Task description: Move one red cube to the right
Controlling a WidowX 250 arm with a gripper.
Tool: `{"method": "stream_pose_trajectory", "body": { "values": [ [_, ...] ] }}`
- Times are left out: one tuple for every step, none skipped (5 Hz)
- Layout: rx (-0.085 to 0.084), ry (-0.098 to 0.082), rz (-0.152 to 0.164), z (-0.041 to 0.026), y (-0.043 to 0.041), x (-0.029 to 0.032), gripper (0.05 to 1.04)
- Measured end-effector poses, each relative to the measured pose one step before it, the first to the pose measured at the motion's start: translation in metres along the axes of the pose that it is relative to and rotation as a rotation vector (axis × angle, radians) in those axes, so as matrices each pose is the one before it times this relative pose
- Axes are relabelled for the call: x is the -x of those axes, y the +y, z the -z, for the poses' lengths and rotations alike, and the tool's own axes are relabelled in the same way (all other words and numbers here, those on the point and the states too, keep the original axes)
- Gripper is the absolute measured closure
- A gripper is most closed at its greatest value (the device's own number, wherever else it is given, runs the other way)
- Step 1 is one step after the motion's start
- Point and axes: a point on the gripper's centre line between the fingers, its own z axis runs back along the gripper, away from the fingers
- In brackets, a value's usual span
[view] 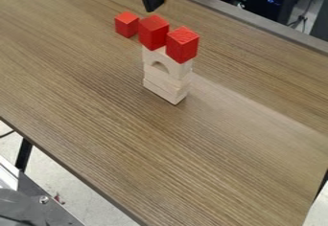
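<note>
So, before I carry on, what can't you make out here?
All in the camera view:
- Gripper: upper part, cut off by the top edge.
- Middle red cube: right side, partly hidden by the right-hand red cube; I can't tell if they touch.
- Pale block stack: far sides, hidden by the stack itself.
</note>
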Motion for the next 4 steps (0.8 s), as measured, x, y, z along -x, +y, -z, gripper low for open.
{"method": "stream_pose_trajectory", "body": {
  "values": [
    [0.0157,0.0233,0.0147,-0.00098,-0.00558,-0.00016,0.083],
    [-0.0045,0.0037,0.0081,0.00109,-0.00131,-0.00121,0.083],
    [-0.0200,-0.0053,0.0034,0.00425,-0.00125,-0.00182,0.083],
    [-0.0148,-0.0130,-0.0033,0.00108,0.00028,-0.00309,0.083]
  ]
}}
